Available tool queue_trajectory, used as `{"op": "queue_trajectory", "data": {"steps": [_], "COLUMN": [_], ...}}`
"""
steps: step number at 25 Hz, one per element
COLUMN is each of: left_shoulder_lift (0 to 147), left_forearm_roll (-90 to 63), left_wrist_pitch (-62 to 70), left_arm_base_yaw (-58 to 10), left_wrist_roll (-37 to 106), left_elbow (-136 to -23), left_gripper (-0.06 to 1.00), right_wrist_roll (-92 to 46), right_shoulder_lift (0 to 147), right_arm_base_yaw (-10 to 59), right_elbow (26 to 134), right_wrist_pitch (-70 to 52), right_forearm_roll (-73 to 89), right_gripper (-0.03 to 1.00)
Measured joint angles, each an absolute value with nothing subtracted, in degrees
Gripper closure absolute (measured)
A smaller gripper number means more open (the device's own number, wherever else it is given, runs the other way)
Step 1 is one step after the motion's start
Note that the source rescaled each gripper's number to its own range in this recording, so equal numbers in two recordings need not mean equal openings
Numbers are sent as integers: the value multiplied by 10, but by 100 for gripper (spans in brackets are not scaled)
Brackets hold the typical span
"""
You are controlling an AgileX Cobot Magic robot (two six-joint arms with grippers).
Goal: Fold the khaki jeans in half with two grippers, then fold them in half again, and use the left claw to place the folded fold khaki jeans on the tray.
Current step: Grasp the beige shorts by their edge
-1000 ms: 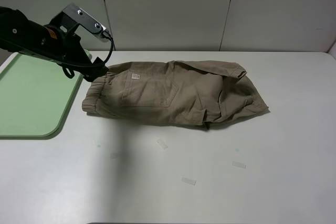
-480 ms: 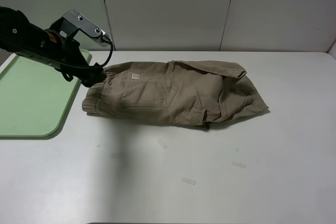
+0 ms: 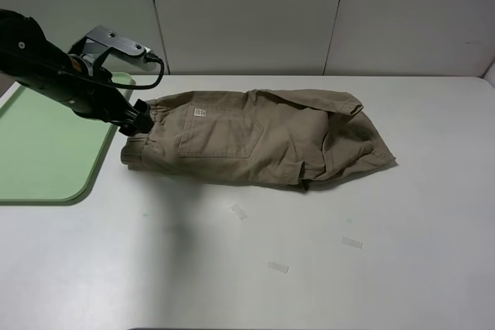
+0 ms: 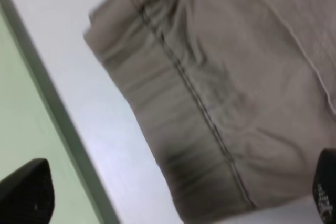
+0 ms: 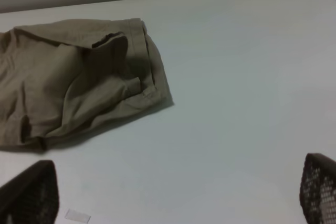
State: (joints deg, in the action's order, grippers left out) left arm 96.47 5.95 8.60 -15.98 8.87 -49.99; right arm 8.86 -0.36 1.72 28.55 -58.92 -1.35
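Khaki-tan cotton shorts, folded into a long bundle, lie on the white surface just beside the pale mint-green plastic tray, not on it. The black left hand is at their gathered waistband end, fingers spread wide and gripping nothing. The black right hand, well apart from the hem end, is equally spread and holds nothing.

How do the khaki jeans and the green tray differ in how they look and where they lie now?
The khaki jeans are tan, soft and wrinkled; the tray is pale green, flat and smooth with a low rim. The jeans lie mid-table; the tray sits at the left edge, partly cut off by the picture. Both rest on the white table.
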Motion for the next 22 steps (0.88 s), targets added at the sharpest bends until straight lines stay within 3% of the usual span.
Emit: {"op": "queue_trajectory", "data": {"steps": [22], "left_shoulder_lift": [965], "left_forearm_roll": [59], "left_wrist_pitch": [224], "left_arm_base_yaw": [-134], "left_wrist_roll": [-162], "left_elbow": [-567], "left_gripper": [-5], "right_wrist_roll": [89], "right_shoulder_lift": [-4], "right_arm_base_yaw": [16], "right_elbow": [286], "right_wrist_pitch": [-589], "right_forearm_roll": [-11], "right_gripper": [-3]}}
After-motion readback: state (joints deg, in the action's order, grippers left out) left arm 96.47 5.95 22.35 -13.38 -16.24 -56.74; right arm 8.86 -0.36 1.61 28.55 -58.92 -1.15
